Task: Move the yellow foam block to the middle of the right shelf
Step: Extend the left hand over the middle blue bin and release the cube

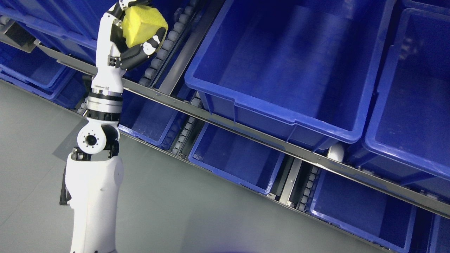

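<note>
Left hand (135, 37), upper left of frame, is clamped on the yellow foam block (142, 24): black-and-white fingers (154, 38) curl under and around its lower right side, palm behind it. The block is off any surface, held over the grey roller track (168, 38) that sits between bins on the shelf. The right hand is not in view.

Judgement: this is the carry phase, with the block grasped and placement not yet done. The likely target is the large open blue plastic bin (281, 105) at centre frame, on the tier above the grey metal shelf rail (246, 131). I can't confirm from this view that it is "right shelf middle", since the camera is tilted.

How to do the carry well:
- Foam is soft, so hold the current squeeze and don't tighten. A deformed block springs on release and may bounce.
- Lift enough to clear the near rim of the bin before traversing toward frame right. The rim is the main snag point.
- Keep the wrist and forearm off the rail and rollers during the sweep.
- Release low inside the bin and near its middle, not over the wall. The block is light and could tip out.
- Open the fingers fully, then withdraw straight up so they don't drag the foam.

The lower blue bins (239, 161) beneath the rail are a wrong-tier risk if the hand drops early.
</note>
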Robot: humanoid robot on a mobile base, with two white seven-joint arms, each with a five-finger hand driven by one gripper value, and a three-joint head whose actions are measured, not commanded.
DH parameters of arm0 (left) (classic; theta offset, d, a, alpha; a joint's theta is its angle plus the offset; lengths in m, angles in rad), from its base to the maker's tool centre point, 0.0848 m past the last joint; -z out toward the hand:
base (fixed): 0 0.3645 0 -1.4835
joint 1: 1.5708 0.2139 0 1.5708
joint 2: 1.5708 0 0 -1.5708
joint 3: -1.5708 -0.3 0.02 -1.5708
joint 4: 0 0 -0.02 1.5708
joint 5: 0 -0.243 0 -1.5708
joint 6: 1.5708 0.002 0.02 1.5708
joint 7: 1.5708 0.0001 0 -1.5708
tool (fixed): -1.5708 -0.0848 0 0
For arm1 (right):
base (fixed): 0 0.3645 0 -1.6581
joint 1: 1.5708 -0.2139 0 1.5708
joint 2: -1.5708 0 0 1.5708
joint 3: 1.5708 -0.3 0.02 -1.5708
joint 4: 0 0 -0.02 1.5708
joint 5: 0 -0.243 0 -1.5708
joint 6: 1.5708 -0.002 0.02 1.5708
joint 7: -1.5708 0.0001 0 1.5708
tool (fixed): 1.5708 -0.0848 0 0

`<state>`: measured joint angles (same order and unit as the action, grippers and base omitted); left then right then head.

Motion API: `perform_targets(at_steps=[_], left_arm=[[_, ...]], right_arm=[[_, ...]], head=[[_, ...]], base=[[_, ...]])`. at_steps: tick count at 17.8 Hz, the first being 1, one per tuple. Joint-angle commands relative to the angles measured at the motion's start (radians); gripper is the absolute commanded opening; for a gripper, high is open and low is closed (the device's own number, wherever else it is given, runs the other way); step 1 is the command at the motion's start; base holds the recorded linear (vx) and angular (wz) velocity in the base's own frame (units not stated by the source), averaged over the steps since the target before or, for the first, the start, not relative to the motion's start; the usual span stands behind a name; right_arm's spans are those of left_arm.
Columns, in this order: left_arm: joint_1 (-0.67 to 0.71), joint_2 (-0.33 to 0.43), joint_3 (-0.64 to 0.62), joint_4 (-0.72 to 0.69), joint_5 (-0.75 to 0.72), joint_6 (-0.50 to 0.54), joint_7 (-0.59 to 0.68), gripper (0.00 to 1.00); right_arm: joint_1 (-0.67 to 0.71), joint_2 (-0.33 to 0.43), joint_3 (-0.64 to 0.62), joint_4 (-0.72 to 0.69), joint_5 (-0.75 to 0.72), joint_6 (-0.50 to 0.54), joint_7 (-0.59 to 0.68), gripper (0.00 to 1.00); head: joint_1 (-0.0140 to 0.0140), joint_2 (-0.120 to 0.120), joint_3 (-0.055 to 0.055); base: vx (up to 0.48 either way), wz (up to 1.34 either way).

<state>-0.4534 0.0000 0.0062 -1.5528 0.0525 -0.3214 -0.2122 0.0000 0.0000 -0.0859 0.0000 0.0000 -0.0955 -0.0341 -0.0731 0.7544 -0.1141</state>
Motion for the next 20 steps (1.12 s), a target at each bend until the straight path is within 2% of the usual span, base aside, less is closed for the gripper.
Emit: perform_targets(at_steps=[1, 4, 8, 11, 13, 14, 15, 20], left_arm=[[-0.174, 0.017, -0.100, 0.138, -0.003, 0.005, -0.007, 0.00], [-0.264, 0.017, -0.106, 0.191, -0.020, 0.022, -0.015, 0.00], [-0.352, 0.017, -0.170, 0.195, -0.139, 0.108, -0.082, 0.00], [-0.431, 0.017, -0.225, 0.253, -0.226, 0.157, -0.122, 0.00], [-0.497, 0.017, -0.270, 0.305, -0.288, 0.203, -0.209, 0.00], [-0.545, 0.017, -0.311, 0.353, -0.336, 0.253, -0.327, 0.00], [-0.568, 0.017, -0.340, 0.370, -0.344, 0.287, -0.387, 0.00], [-0.628, 0.017, -0.445, 0.390, -0.411, 0.381, -0.464, 0.01]], right_arm=[[0.001, -0.017, 0.000, -0.017, 0.003, 0.000, 0.000, 1.00], [0.001, -0.017, 0.000, -0.017, 0.003, 0.000, 0.000, 1.00], [0.001, -0.017, 0.000, -0.017, 0.003, 0.000, 0.000, 1.00], [0.001, -0.017, 0.000, -0.017, 0.003, -0.001, 0.000, 1.00], [0.001, -0.017, 0.000, -0.017, 0.003, 0.000, 0.000, 1.00], [0.001, -0.017, 0.000, -0.017, 0.003, 0.000, 0.000, 1.00], [0.001, -0.017, 0.000, -0.017, 0.003, 0.000, 0.000, 1.00], [0.001, -0.017, 0.000, -0.017, 0.003, 0.000, 0.000, 1.00]], head=[[0.0000, 0.000, 0.000], [0.0000, 0.000, 0.000], [0.0000, 0.000, 0.000], [0.0000, 0.000, 0.000], [0.0000, 0.000, 0.000], [0.0000, 0.000, 0.000], [0.0000, 0.000, 0.000], [0.0000, 0.000, 0.000]], base=[[0.064, -0.14], [0.054, -0.11], [0.040, -0.07], [0.046, -0.10], [0.044, -0.09], [0.055, -0.10], [0.045, -0.09], [0.030, -0.05]])
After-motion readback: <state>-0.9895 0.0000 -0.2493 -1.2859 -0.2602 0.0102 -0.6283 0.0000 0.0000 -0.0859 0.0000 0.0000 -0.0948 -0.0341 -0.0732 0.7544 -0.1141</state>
